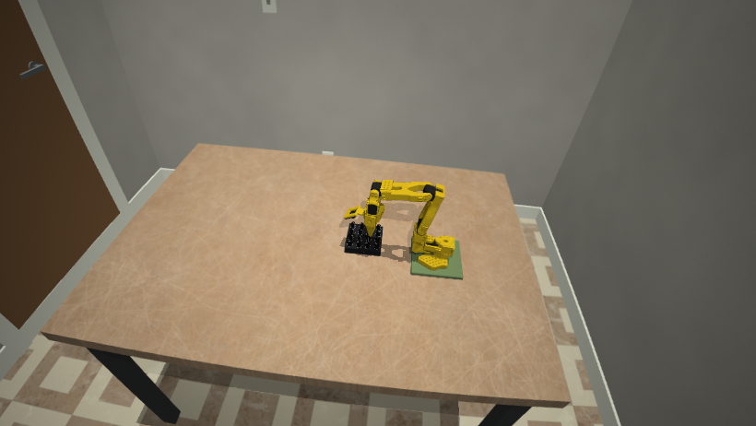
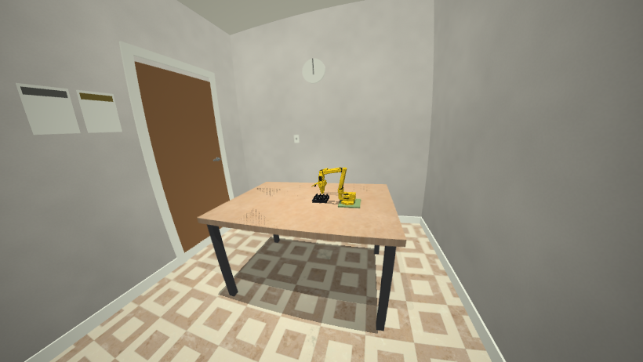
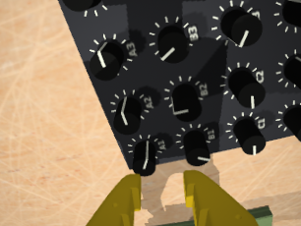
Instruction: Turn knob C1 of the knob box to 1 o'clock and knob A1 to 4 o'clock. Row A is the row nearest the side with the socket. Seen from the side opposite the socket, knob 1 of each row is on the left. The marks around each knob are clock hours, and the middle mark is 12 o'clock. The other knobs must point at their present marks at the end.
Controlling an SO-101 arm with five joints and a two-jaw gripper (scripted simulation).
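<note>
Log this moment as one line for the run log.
gripper: open, holding nothing | position: tips at the knob box edge in wrist view | contact: no knob gripped | task: knobs not yet turned

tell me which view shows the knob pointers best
The wrist view: the knob box fills it, each white pointer and tick ring readable. In the top and exterior views, the box is a small black block, pointers indistinguishable.

A small, plain room like an office or test room is shown. Grey walls (image 2: 517, 135), a brown door (image 2: 184, 153) at 9 o'clock, a wall clock (image 2: 313, 70) at 12 o'clock and two wall notices (image 2: 67, 110) are seen. A wooden table (image 2: 292, 220) is placed on a patterned tile floor (image 2: 270, 323).
</note>
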